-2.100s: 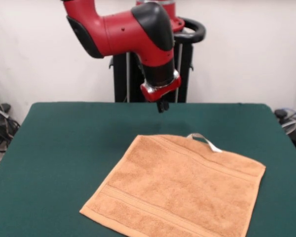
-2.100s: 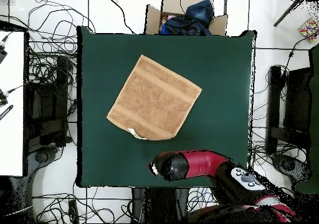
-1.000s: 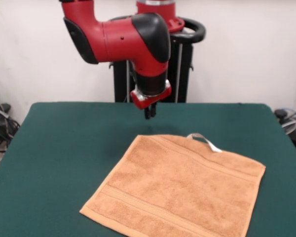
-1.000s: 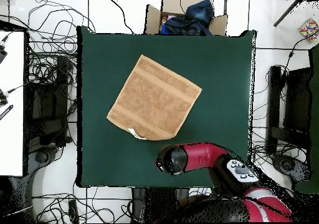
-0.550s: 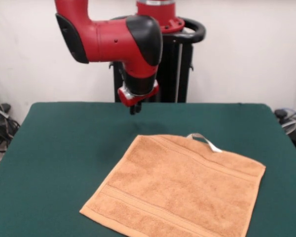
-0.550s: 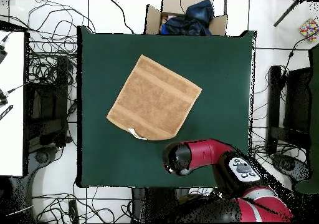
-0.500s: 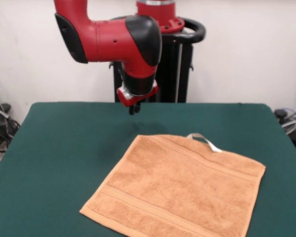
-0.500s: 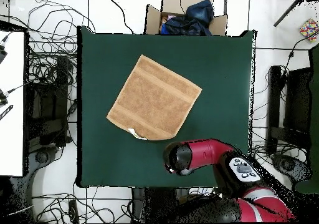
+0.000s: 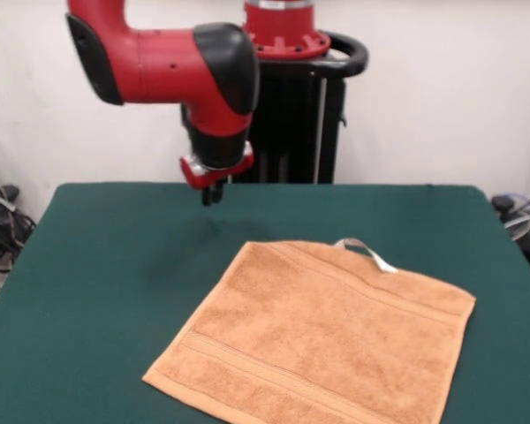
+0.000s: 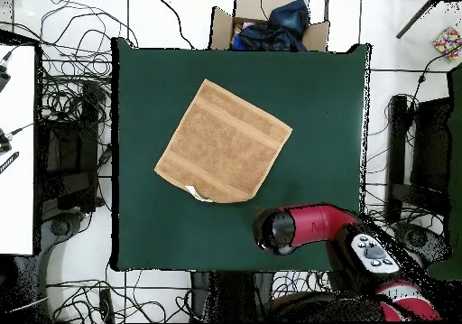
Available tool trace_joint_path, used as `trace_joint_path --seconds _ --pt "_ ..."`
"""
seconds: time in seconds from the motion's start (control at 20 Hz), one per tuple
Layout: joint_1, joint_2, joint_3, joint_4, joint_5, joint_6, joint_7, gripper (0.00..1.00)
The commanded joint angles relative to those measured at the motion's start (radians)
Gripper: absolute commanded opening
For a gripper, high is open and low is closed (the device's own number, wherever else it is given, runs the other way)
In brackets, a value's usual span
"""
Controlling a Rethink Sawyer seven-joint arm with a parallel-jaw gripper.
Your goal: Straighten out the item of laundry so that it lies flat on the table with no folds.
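Note:
The orange-tan towel [image 9: 322,336] lies spread flat on the dark green table [image 9: 97,265], turned at an angle, with its white tag [image 9: 367,252] loose at the far edge. In the overhead view the towel [image 10: 224,142] sits left of the middle of the table [image 10: 316,113], with the tag [image 10: 197,192] at the edge nearest the robot. My gripper [image 9: 212,196] is shut and empty. It hangs above the table's far edge, to the left of the towel and clear of it. In the overhead view the arm's wrist [image 10: 275,231] hides it.
The black pedestal [image 9: 291,115] stands behind the table. A cardboard box with dark bags [image 10: 271,27] sits past the table's near side. Cables lie on the floor all round. A white surface [image 10: 16,149] stands at the left.
The arm has swung sideways along the table's far edge, left in the front view, away from the towel. The towel has not moved.

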Motion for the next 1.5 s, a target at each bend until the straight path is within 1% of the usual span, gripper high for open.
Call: trace_joint_path --seconds 0.05,0.1,0.35,0.4,0.55,0.6,0.65,0.7,0.8,0.9,1.05,1.25,1.5 --pt "-0.100 -0.013 0.099 -0.028 -0.086 -0.093 -0.133 0.00" --pt "-0.124 -0.019 0.113 -0.019 -0.092 -0.086 -0.153 0.00" --pt "-0.131 -0.048 0.122 -0.022 -0.121 -0.027 -0.167 0.00" --pt "-0.155 -0.044 0.149 -0.016 -0.117 -0.041 -0.176 0.00" --pt "-0.273 -0.019 0.272 0.032 -0.098 -0.105 -0.232 0.00" --pt "-0.336 -0.002 0.334 0.057 -0.090 -0.113 -0.283 0.00" --pt "-0.370 0.008 0.369 0.070 -0.092 -0.113 -0.310 0.00" --pt "-0.437 0.036 0.439 0.092 -0.083 -0.113 -0.362 0.00" --pt "-0.517 0.081 0.523 0.115 -0.084 -0.108 -0.419 0.00" --pt "-0.554 0.106 0.567 0.123 -0.091 -0.100 -0.433 0.00" --pt "-0.574 0.119 0.601 0.126 -0.106 -0.092 -0.432 0.00" --pt "-0.568 0.123 0.588 0.114 -0.135 -0.080 -0.430 0.00" --pt "-0.563 0.128 0.571 0.096 -0.151 -0.084 -0.439 0.00"
